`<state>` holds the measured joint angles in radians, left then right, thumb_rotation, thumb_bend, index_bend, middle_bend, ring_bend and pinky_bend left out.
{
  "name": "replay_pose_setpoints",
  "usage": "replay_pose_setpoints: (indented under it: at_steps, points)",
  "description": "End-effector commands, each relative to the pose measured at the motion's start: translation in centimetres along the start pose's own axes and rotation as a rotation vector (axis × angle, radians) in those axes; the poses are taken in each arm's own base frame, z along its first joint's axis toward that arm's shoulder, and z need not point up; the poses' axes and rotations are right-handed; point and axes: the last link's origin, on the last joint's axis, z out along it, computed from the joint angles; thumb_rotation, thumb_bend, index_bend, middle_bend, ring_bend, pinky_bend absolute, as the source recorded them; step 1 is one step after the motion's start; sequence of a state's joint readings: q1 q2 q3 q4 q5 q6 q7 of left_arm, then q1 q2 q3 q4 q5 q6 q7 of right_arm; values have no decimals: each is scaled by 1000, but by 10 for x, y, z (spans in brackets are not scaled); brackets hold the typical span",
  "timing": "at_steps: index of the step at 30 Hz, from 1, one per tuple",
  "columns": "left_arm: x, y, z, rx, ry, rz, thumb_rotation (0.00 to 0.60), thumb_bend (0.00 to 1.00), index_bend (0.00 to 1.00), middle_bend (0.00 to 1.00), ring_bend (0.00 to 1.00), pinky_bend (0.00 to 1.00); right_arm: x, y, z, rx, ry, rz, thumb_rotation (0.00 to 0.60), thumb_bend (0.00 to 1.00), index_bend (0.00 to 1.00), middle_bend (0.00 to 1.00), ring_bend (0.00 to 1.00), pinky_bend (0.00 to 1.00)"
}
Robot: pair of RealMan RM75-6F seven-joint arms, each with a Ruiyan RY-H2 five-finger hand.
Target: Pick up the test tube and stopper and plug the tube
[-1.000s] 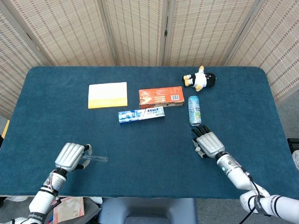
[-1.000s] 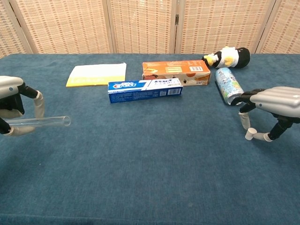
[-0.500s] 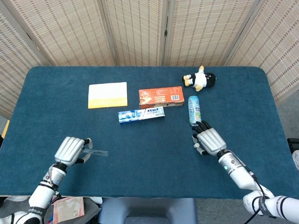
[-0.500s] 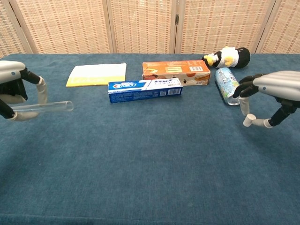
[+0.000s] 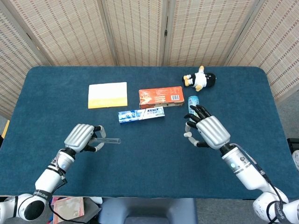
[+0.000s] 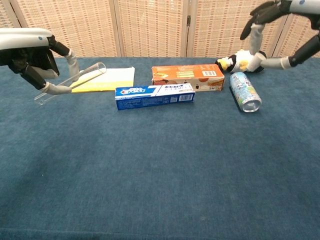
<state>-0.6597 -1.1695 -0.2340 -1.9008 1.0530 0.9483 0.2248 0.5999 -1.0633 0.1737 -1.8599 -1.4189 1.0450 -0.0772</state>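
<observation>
My left hand (image 6: 31, 52) pinches the test tube (image 6: 70, 83), right hand (image 5: 211, 131) pinches the stopper (image 6: 259, 58); both lifted and well apart, so poor alignment could jam or drop the plug

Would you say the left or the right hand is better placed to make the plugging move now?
Probably the right hand: it pinches the stopper, while the left hand holds the test tube with its open end facing the right.

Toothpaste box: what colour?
Blue and white toothpaste box; clearest in the chest view.
</observation>
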Motion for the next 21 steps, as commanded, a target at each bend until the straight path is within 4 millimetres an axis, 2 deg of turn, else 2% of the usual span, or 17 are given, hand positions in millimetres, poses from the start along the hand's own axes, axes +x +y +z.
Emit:
replay_pose_setpoints:
  at_steps: [1, 11, 21]
  points:
    - [6, 14, 9, -22, 7, -54, 600, 330, 623, 1000, 1000, 1000, 17, -18, 5, 60, 41, 65, 600, 523, 678, 244, 0, 0]
    - [6, 37, 19, -47, -26, -171, 600, 330, 624, 1000, 1000, 1000, 36, -57, 20, 178, 83, 112, 600, 532, 690, 252, 0, 0]
    - [4, 51, 22, -69, -46, -240, 600, 330, 623, 1000, 1000, 1000, 32, -81, 35, 234, 91, 135, 600, 540, 698, 261, 0, 0]
